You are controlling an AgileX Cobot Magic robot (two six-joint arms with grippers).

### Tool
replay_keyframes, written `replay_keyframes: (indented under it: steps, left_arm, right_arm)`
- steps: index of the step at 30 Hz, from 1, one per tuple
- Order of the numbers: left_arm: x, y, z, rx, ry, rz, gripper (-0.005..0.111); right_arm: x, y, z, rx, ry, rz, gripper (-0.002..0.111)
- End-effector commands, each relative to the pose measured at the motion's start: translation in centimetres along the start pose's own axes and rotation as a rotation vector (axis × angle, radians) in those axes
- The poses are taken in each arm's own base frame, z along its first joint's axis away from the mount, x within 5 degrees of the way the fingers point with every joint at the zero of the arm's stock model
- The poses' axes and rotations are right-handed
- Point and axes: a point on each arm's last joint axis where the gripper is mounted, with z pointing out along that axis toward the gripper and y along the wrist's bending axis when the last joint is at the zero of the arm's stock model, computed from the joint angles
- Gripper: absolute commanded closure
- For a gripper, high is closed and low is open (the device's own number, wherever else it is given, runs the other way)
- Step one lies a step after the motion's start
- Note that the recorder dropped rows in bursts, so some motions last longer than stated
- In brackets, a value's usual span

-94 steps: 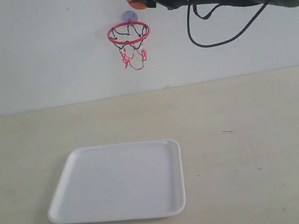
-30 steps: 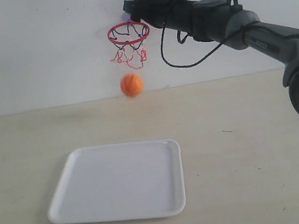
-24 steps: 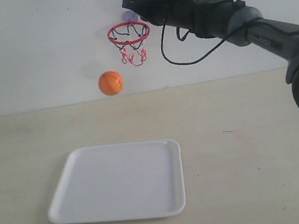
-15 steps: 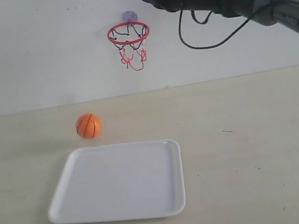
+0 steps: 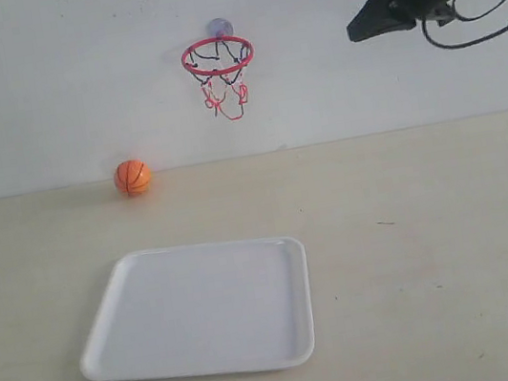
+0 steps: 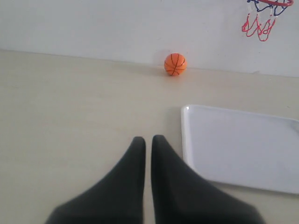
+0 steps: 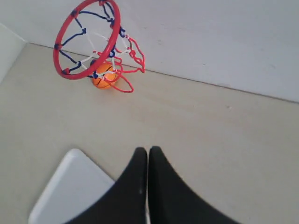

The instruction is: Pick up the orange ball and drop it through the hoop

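Resting on the table (image 5: 456, 245) by the wall (image 5: 45, 88), below and left of the hoop (image 5: 218, 56), the orange ball (image 5: 133, 177) is loose. My right gripper (image 7: 147, 150) and left gripper (image 6: 147, 138) both have their fingers pressed together, holding nothing. Risk: the round ball probably rolls if nudged, and the wall crowds any grasp.

A white rectangular tray (image 5: 196, 311) with rounded corners and a raised rim lay flat on the pale wooden table (image 5: 433, 220), nearer the front and a little left of the middle. Behind the table rose a plain white wall (image 5: 45, 88), faintly speckled near its top.
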Motion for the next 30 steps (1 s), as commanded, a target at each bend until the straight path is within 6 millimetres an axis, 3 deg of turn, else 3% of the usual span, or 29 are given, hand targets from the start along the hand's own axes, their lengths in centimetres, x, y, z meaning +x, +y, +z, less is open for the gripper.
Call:
replay_keyframes:
  steps: [1, 5, 12, 15, 20, 30]
  left_arm:
    - [0.1, 0.0, 0.0, 0.002, 0.001, 0.002, 0.103]
    - [0.1, 0.0, 0.0, 0.002, 0.001, 0.002, 0.103]
    - [0.1, 0.0, 0.0, 0.002, 0.001, 0.002, 0.103]
    - [0.1, 0.0, 0.0, 0.002, 0.001, 0.002, 0.103]
    - [0.1, 0.0, 0.0, 0.002, 0.001, 0.002, 0.103]
    - [0.1, 0.0, 0.0, 0.002, 0.001, 0.002, 0.103]
  right_arm:
    - [1.0, 2.1, -3.6, 0.067, 0.061, 0.039, 0.109]
    - [4.1, 4.7, -6.4, 0.138, 0.161, -0.041, 0.109]
    - [11.7, 8.8, -9.8, 0.097, 0.264, 0.040, 0.109]
    - [13.7, 10.3, -11.1, 0.096, 0.270, 0.046, 0.109]
    - [14.4, 11.8, -12.5, 0.100, 0.244, 0.022, 0.109]
    - [14.3, 11.8, -12.4, 0.088, 0.239, 0.029, 0.109]
